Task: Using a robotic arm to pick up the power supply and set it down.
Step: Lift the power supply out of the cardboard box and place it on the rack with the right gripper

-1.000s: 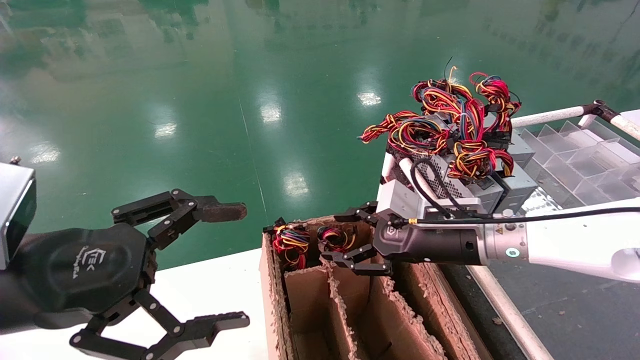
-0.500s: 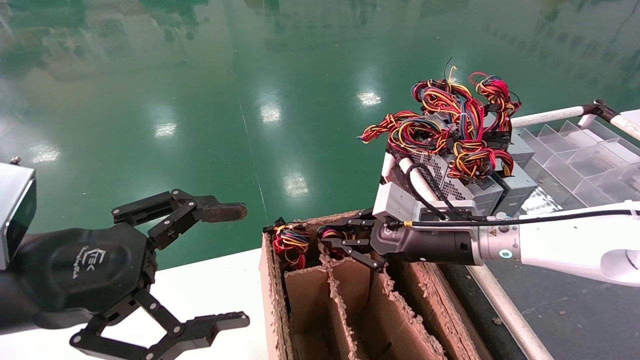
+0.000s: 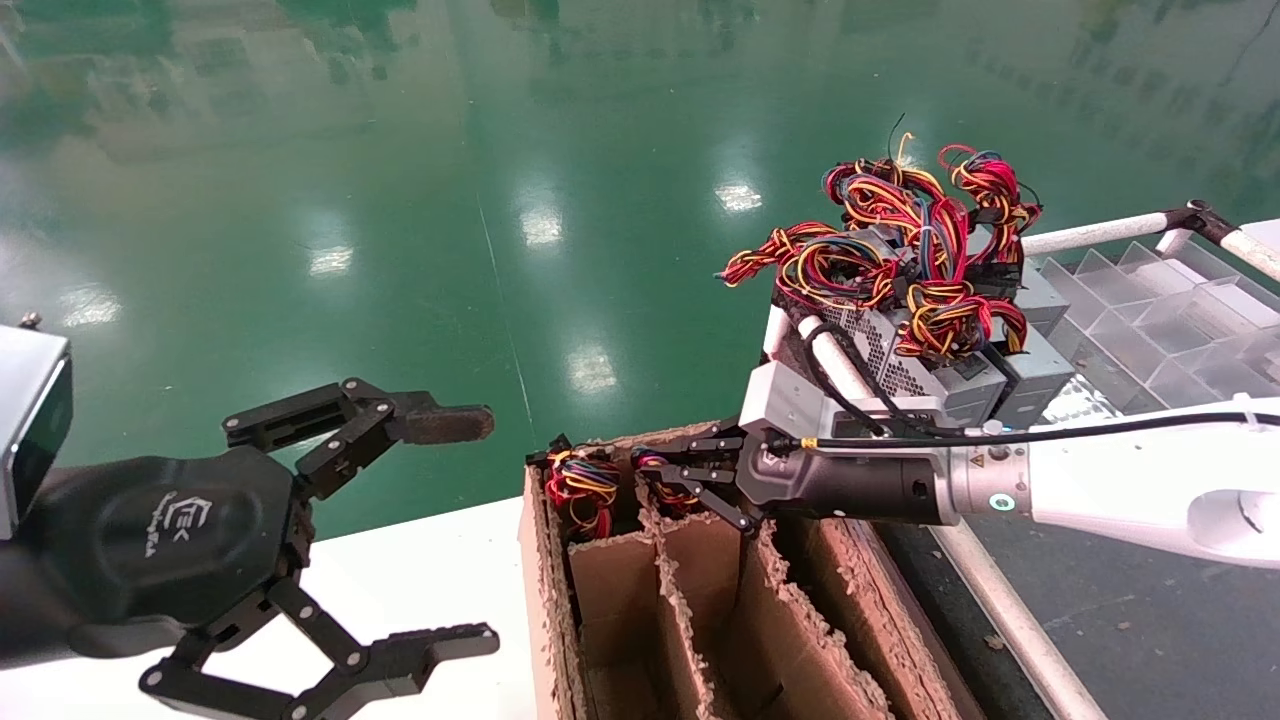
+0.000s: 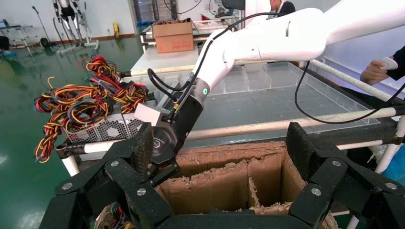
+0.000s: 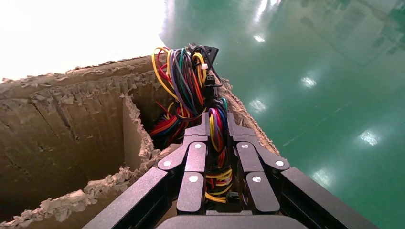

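The robotic arm [image 3: 1130,480] reaches from the right over the far end of a divided cardboard box [image 3: 545,570]. Its black right gripper [image 3: 662,481] is shut on the red, yellow and black wire bundle [image 5: 218,125] of a power supply standing in a far compartment. The grey body of that power supply is hidden down in the box. A second wire bundle [image 3: 582,488] pokes out of the neighbouring corner compartment. My left gripper [image 3: 490,530] hangs open over the white table at the left, holding nothing, a brown worn pad on its far finger.
Several grey power supplies with tangled wires are piled [image 3: 930,330] on a rack behind the box. A clear partitioned tray [image 3: 1150,310] lies at the right, behind white rails [image 3: 1000,610]. The box's near compartments [image 3: 620,620] show bare cardboard. Green floor lies beyond.
The right gripper moved left and slightly forward over the box's far compartments, and its fingers went from open to shut around the wire bundle. The left arm has not moved.
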You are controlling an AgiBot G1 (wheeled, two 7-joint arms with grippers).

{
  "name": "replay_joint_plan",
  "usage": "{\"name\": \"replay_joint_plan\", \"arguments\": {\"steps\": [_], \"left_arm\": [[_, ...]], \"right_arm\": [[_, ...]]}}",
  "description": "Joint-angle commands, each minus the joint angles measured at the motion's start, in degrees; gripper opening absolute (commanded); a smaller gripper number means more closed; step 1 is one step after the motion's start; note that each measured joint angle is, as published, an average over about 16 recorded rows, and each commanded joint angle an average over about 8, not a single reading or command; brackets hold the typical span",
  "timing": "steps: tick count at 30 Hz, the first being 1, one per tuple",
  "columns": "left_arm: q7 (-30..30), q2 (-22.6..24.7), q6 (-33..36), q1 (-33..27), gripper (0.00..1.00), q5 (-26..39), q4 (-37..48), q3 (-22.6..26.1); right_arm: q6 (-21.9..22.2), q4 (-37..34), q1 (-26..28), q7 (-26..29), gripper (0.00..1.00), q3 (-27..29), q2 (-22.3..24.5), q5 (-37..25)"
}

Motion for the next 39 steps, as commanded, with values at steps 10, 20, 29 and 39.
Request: {"name": "replay_joint_plan", "arguments": {"steps": [10, 20, 29, 39], "left_arm": [[0.0, 0.0, 0.0, 0.0, 1.0, 0.0, 0.0, 0.0], [0.0, 0.0, 0.0, 0.0, 1.0, 0.0, 0.0, 0.0], [0.0, 0.0, 0.0, 0.0, 1.0, 0.0, 0.0, 0.1], [0.0, 0.0, 0.0, 0.0, 1.0, -0.1, 0.0, 0.1]], "right_arm": [[-4.3, 0.0, 2.2, 2.3, 0.0, 2.6, 2.4, 4.4], [-8.4, 3.2, 7.7, 6.6, 0.0, 6.0, 7.1, 9.3], [-8.9, 2.1, 14.4, 10.4, 0.0, 8.8, 9.6, 12.6], [-5.2, -5.4, 25.5, 7.8, 0.0, 10.3, 11.3, 12.4]]}}
